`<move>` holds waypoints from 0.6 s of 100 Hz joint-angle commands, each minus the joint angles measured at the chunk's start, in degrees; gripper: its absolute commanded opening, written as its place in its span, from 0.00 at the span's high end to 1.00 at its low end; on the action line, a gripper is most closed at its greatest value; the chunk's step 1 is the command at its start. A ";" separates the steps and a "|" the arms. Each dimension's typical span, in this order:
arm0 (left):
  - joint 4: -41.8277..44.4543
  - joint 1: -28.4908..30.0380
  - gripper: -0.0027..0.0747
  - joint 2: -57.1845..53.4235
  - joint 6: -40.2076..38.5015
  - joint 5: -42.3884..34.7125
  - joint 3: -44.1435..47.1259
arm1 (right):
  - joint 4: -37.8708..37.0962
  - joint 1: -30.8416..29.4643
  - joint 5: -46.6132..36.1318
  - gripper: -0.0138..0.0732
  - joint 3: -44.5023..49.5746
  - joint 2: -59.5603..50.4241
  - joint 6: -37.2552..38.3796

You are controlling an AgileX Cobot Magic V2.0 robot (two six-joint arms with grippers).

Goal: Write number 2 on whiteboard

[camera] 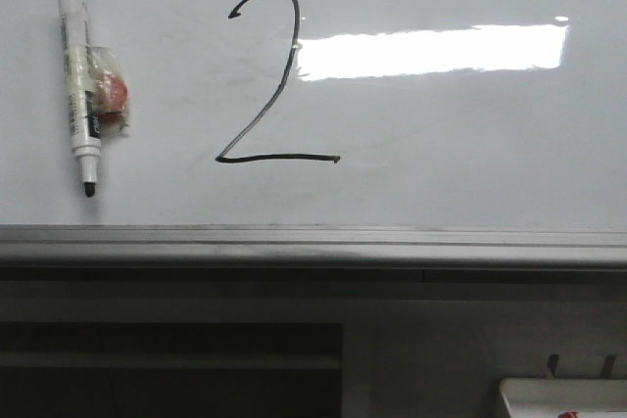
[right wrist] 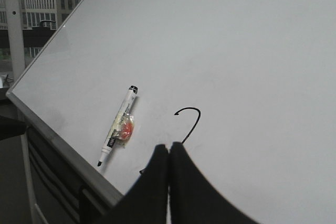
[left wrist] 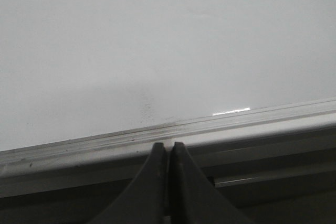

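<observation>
The number 2 (camera: 274,80) is sitting complete on the whiteboard (camera: 460,144), left of the glare (camera: 431,51). A marker (camera: 78,80) with a red lump taped on is lying flat just left of it, tip toward the grey ledge (camera: 313,242). Left hand (left wrist: 169,148) is resting fingers pressed together, empty, by the ledge. Right hand (right wrist: 168,150) is likewise pinched together, empty, held back off the board.

Black number 2 (camera: 274,80) on glossy white whiteboard (camera: 470,154)
</observation>
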 commanded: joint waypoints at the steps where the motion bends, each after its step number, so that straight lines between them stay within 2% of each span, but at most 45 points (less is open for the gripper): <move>1: 0.28 0.18 0.99 -1.54 0.00 -2.49 0.56 | -3.67 -0.56 -1.17 0.91 -1.47 0.39 5.13; 4: 0.28 0.18 0.99 -1.54 0.00 -2.49 0.56 | -7.47 -0.67 -0.37 0.91 -1.47 0.39 9.80; 14: 0.28 0.18 0.99 -1.54 0.00 -2.49 0.56 | -27.81 -1.37 0.32 0.91 -1.47 0.39 28.10; 21: 0.28 0.18 0.99 -1.54 0.00 -2.49 0.56 | -37.03 -2.90 0.40 0.91 -1.47 0.39 38.21; 31: 0.28 0.18 0.99 -1.54 0.00 -2.49 0.56 | -38.45 -7.12 2.01 0.91 -1.47 0.39 43.07; 41: 0.28 0.18 0.99 -1.54 0.00 -2.49 0.56 | -39.03 -14.96 2.88 0.91 -1.47 0.39 45.72; 53: 0.28 0.18 0.99 -1.54 0.00 -2.49 0.56 | -49.33 -25.94 3.40 0.91 -1.47 0.39 59.77; 60: 0.28 0.18 0.99 -1.54 0.00 -2.49 0.56 | -51.20 -31.50 4.00 0.91 -1.47 0.39 62.44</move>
